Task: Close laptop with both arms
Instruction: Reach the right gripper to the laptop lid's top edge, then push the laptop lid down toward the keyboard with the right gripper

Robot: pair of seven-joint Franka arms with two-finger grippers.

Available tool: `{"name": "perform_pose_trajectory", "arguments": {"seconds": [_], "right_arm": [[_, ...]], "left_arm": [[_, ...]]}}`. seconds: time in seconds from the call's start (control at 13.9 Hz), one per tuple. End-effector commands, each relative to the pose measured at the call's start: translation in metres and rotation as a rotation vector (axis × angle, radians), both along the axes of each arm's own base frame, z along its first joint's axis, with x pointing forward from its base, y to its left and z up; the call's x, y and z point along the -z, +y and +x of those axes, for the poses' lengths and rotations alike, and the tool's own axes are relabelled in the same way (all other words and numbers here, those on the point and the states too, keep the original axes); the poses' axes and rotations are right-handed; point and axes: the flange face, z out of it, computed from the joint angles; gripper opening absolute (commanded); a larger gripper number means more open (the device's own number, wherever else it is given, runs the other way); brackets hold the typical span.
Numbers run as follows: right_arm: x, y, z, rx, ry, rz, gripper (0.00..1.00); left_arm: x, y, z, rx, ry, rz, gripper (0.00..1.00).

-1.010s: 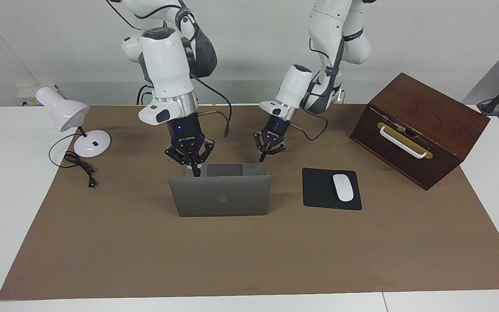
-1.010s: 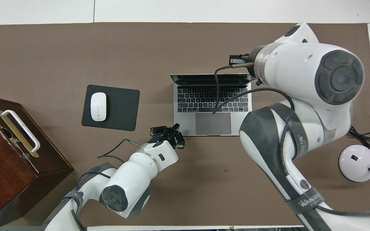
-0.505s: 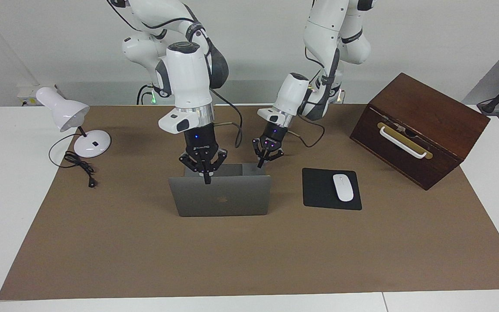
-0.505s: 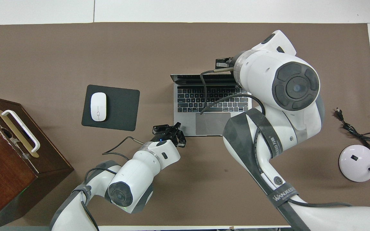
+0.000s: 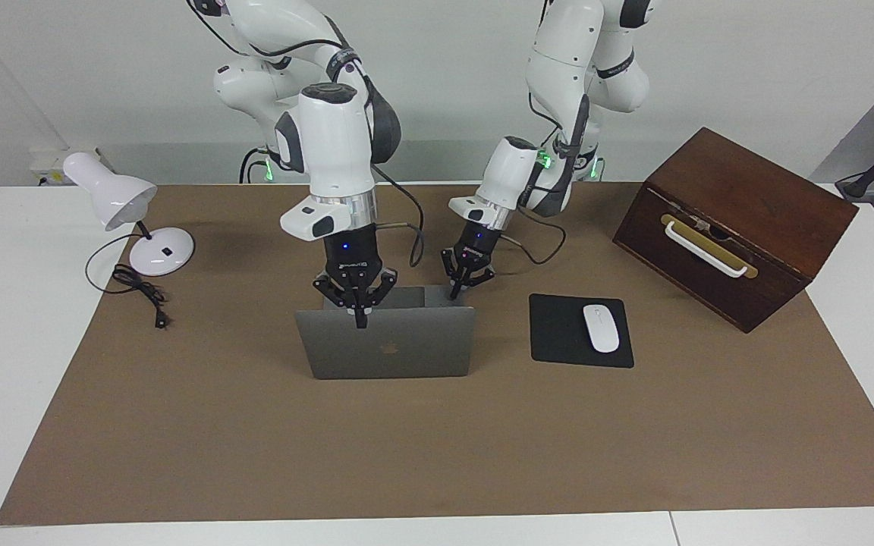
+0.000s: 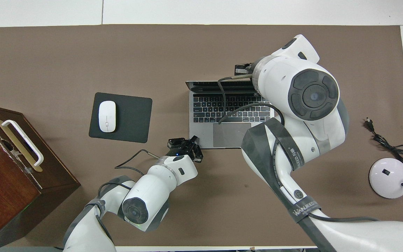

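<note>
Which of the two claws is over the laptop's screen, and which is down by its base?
The right gripper hangs over the laptop lid's top edge; the left gripper sits lower, by the base's near corner.

**Two high cameras, half a turn apart**

The facing camera sits high across the surface (image 5: 437,455), looking at the robots from mid-distance, taking in every edge. The overhead camera hangs above the robots' end, looking steeply down and closer. Both share the brown mat (image 6: 47,52), laptop (image 5: 388,345) and wooden box (image 6: 9,168).
</note>
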Motion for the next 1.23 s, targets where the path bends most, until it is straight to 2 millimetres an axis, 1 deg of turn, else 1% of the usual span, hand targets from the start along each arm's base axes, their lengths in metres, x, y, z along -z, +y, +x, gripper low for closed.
{"name": "perform_pose_trajectory", "arguments": {"seconds": [0.0, 0.43, 0.72, 1.15], "right_arm": [[0.004, 0.003, 0.002, 0.009, -0.021, -0.002, 0.0], [0.01, -0.001, 0.002, 0.027, 0.013, 0.006, 0.0], [0.013, -0.008, 0.001, 0.031, 0.049, -0.015, 0.0], [0.02, -0.008, -0.007, 0.051, 0.175, 0.025, 0.0]], "left_arm": [[0.006, -0.004, 0.001, 0.026, -0.022, 0.015, 0.0], [0.011, -0.001, -0.002, 0.073, -0.037, 0.057, 0.0], [0.017, 0.0, -0.003, 0.091, -0.041, 0.076, 0.0], [0.023, 0.001, -0.003, 0.119, -0.045, 0.103, 0.0]]}}
